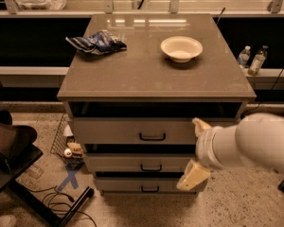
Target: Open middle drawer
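A squat three-drawer cabinet [156,97] stands in the middle of the floor. Its brown worktop [142,72] is glossy enough to catch the ceiling lights along its far edge. From the right, the robot's fat white arm [260,143] reaches in across the cabinet's front corner.

The three drawer fronts are pale grey-beige. The uppermost drawer [118,131] is the tallest, with a dark gap above it. The middle drawer [118,163] sits directly below it, wide and shallow, and the lowest drawer [118,185] is near the floor. The middle drawer's front appears to sit in step with its neighbours. Its small black bar handle [151,167] at centre has nothing touching it.

The gripper [189,153] hangs in front of the right end of the drawers, well to the right of that handle. Its tan jaws are spread wide, one up by the top drawer's right end and the other down over the right ends of the two lower fronts. Nothing is held between them.

On the worktop a white paper bowl [181,48] sits to the right of centre. A crumpled blue-striped snack bag [97,42] lies well apart from it at the left. Two small bottles [251,59] stand on the ledge behind the cabinet's right side, and a blue tape cross [71,178] marks the speckled floor at lower left.
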Motion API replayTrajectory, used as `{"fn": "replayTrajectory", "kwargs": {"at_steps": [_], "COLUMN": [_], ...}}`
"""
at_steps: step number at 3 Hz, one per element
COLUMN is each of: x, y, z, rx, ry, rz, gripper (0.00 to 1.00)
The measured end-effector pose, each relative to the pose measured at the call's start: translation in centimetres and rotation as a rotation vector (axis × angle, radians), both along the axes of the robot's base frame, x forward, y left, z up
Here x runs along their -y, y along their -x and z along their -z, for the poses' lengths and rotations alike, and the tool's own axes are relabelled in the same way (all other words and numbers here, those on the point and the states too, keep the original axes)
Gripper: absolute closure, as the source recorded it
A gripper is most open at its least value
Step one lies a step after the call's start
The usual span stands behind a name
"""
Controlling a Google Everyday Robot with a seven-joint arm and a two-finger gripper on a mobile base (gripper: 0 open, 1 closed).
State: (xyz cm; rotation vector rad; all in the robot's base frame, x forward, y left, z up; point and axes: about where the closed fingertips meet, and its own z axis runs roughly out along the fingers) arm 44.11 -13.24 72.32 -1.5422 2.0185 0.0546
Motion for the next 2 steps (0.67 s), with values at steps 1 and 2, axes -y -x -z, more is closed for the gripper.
{"fn": "replayTrajectory", "kwargs": {"at_steps": [1,2], "x": [-0.2,-1.1], "y": [1.3,1.7], "z": [5.9,12.2], "rx": [-0.018,-0.034], "ry": [0.012,0.050], "rz": [0.001,-0.028], "gripper": [0.00,0.00]}}
